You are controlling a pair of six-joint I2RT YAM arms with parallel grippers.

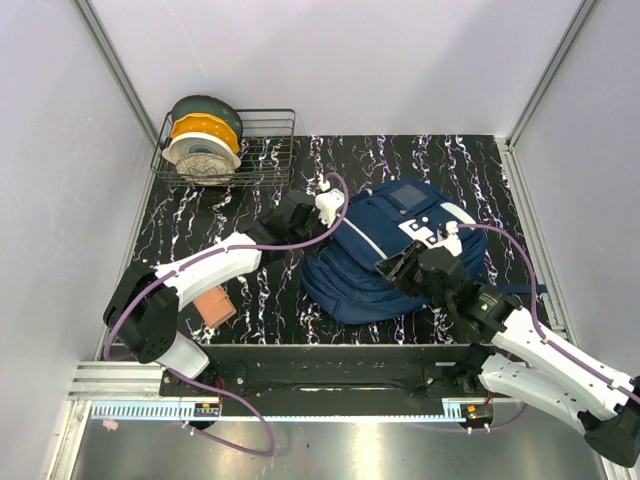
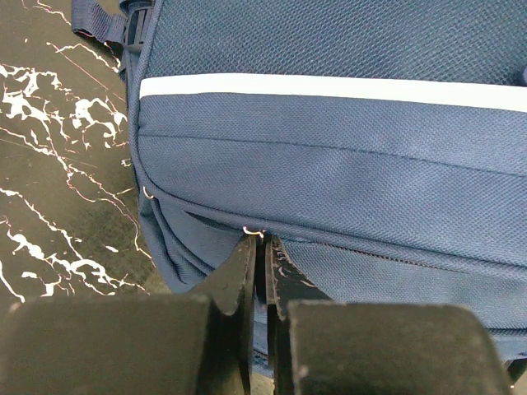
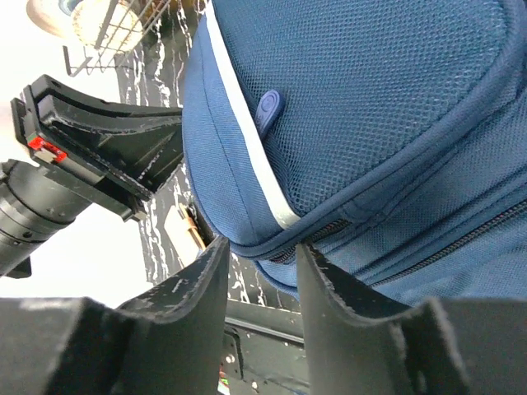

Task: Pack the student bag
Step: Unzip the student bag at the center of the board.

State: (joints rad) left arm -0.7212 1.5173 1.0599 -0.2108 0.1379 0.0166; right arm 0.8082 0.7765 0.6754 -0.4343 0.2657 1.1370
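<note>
1. Position first: the student bag (image 1: 385,250) lies flat on the black marbled table (image 1: 200,220), centre-right. Its long axis runs on a slant from near-left to far-right, with the white-patched pockets toward the far end.
2. My left gripper (image 2: 263,243) sits at the bag's left flank. The bag lies straight ahead of its tips, and the white stripe (image 2: 329,86) runs across the wrist view.
3. Its fingers are pressed together right on the lower zip seam (image 2: 370,247). A small metal ring (image 2: 254,232) glints at the tips. From this angle I can't tell whether a pull is actually pinched or the tips merely touch fabric.
4. My right gripper (image 3: 259,247) hovers over the bag's near edge. Its jaws are partly spread with nothing between them, and the curved corner of a zip line sits just beyond the gap.
5. Every zip I can see looks closed, so I judge that opening comes before packing. The right arm seems better placed for that pull, with the left anchoring.
6. The wire rack (image 1: 270,150) of dishes and the pinkish block (image 1: 213,305) sit well apart from the bag, on the left.
</note>
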